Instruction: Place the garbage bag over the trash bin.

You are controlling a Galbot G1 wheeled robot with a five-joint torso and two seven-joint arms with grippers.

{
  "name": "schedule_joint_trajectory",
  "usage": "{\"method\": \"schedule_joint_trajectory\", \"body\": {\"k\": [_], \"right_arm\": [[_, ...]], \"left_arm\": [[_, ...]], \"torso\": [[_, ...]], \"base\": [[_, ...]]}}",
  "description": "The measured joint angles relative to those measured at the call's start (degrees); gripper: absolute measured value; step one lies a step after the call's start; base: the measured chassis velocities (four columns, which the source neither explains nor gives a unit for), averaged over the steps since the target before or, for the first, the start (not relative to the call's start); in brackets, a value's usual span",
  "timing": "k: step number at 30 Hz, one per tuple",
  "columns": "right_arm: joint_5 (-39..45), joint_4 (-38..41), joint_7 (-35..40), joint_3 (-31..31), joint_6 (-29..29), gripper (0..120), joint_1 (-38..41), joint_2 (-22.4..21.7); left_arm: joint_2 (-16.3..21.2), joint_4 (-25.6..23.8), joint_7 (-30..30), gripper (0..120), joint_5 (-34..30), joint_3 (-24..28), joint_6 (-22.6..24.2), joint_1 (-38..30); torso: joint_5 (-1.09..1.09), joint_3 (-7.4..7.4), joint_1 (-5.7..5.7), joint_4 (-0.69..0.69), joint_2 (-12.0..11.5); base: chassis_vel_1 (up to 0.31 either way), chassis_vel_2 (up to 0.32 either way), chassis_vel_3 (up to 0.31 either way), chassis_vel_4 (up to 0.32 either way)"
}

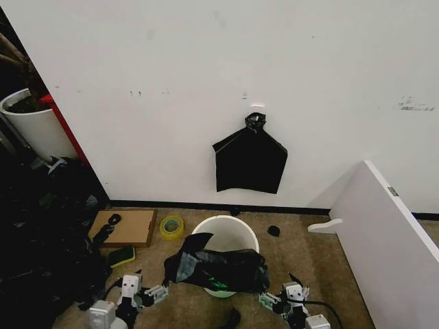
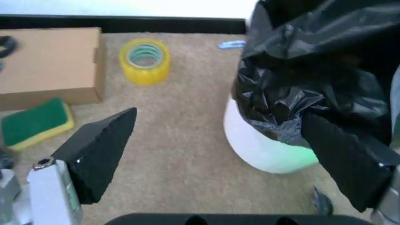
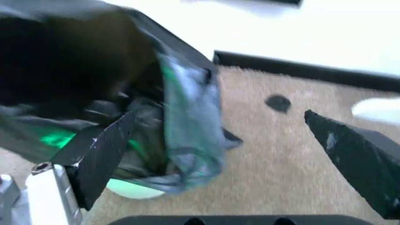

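Nearest the head camera, the left gripper (image 1: pixel 152 295) and right gripper (image 1: pixel 274 299) sit low over the carpet, one on either side of the trash bin (image 1: pixel 226 229), both with fingers spread and holding nothing. Between them the garbage bag (image 1: pixel 219 269) lies draped in a crumpled heap across the bin's near rim and front wall, while the far rim is bare white. By my judgement the bag has reached the bin but is not yet opened out around the rim. Each gripper stands just beside the bag, its inner finger against it.
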Motion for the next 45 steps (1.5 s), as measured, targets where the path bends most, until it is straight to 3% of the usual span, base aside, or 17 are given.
{"method": "schedule_joint_trajectory", "body": {"k": [9,16,19,23,30,35,45], "right_arm": [[-1.39,-0.78,-0.90,-0.07,1.43,100,-0.22,0.03],[-1.08,-0.98,-1.04,0.07,2.40,100,-0.16,0.08],[-1.31,-0.66,-1.75,-0.13,4.67,100,-0.19,0.22],[-1.97,0.85,-2.99,-0.72,6.64,100,-1.02,-0.04],[-7.36,3.07,-7.82,-4.39,12.05,100,-1.61,-0.96],[-12.78,1.59,-9.44,-7.26,12.39,100,1.18,-1.29],[-6.55,0.96,-10.47,-15.52,9.24,100,8.93,-0.53]], "left_arm": [[2.13,2.57,8.87,100,-0.94,0.11,-2.67,-0.96],[2.52,3.43,11.25,100,-2.44,-2.55,-6.66,-0.68],[2.61,2.55,14.24,100,-0.76,-5.34,-10.35,2.48],[2.22,2.43,14.40,100,4.79,-6.95,-10.83,6.26],[0.88,2.70,12.92,100,6.42,-6.79,-11.59,7.40],[0.35,2.76,12.26,100,6.95,-5.41,-12.28,7.05],[-0.32,1.90,9.56,100,12.62,-1.13,-13.44,4.78]], "torso": [[0.00,0.00,0.00,0.00,0.00],[0.00,0.00,0.00,0.00,0.00],[0.00,0.00,0.00,-0.01,0.00],[0.01,0.00,0.00,0.01,0.00],[0.00,0.00,0.00,-0.01,0.00],[0.00,0.00,0.00,-0.01,0.00],[-0.02,0.00,0.00,0.01,0.00]], "base": [[0.000,0.000,0.000,0.000],[0.000,0.000,0.000,0.000],[0.000,0.000,0.000,0.000],[0.000,0.000,0.000,0.000],[0.000,0.000,0.000,0.000],[0.000,0.000,0.000,0.000],[0.000,0.000,0.000,0.000]]}}
